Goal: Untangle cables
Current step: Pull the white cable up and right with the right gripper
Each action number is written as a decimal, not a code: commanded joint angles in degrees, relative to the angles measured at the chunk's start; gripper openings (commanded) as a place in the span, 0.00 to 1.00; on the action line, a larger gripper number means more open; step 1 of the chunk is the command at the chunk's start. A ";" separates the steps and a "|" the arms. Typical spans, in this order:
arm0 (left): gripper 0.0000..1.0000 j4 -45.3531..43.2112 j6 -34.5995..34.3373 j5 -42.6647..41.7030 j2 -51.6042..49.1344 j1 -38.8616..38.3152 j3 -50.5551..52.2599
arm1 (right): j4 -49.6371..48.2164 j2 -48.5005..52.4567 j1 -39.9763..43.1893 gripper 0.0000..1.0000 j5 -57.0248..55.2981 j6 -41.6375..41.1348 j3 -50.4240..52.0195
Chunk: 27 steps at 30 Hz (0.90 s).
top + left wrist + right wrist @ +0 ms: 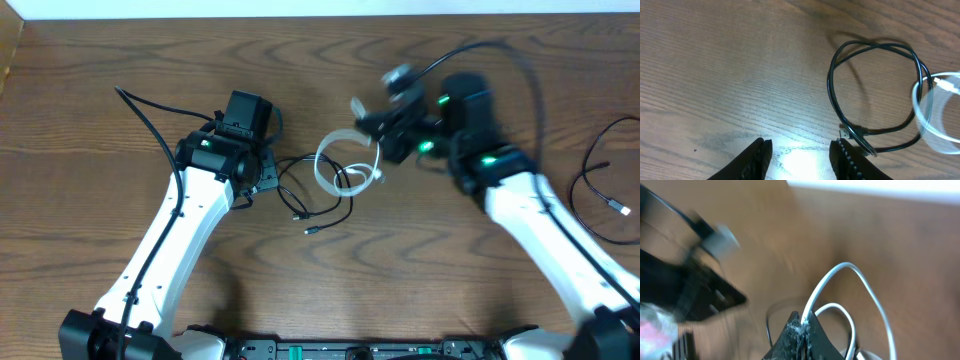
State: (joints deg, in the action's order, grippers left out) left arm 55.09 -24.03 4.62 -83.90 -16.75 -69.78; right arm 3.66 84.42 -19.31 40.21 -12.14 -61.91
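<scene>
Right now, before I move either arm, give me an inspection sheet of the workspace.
Surface: wooden table, brown grain.
Job's things: white cable and black cable looped together at centre; second black cord lies apart at the right edge.
Clutter: nothing seen.
Grippers: left gripper open, empty, raised beside the black loop; right gripper shut on the white cable, view blurred.
Cables: thick arm wire trails from the left arm.
Surroundings: pale strip beyond the far edge.
</scene>
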 commanded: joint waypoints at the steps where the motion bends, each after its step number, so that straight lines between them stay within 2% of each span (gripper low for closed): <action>1: 0.44 0.15 -0.31 -0.11 -0.33 0.24 0.35 | -2.10 -5.09 4.11 0.01 5.20 -1.66 -3.54; 8: 0.44 0.15 -0.31 -0.11 -0.33 0.24 0.35 | -6.49 -13.42 12.94 0.01 3.98 -2.64 -4.96; 18: 0.44 0.15 -0.31 -0.11 -0.33 0.24 0.35 | -0.31 -18.95 24.57 0.01 -7.58 -2.93 -4.96; 21: 0.44 0.17 -0.31 -0.13 -0.33 0.24 0.35 | 0.85 -18.82 28.00 0.01 -11.85 -7.93 -4.94; 24: 0.44 0.17 -0.31 -0.13 -0.33 0.24 0.35 | -1.66 -18.67 31.17 0.01 -8.61 -14.43 -4.94; 27: 0.45 0.09 -0.33 -0.83 -0.33 0.24 0.35 | -6.64 -18.40 32.85 0.01 0.39 -17.75 -4.94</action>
State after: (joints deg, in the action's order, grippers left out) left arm 55.07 -24.03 4.56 -83.90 -16.75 -69.78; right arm -0.82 66.19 12.27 33.76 -23.42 -65.89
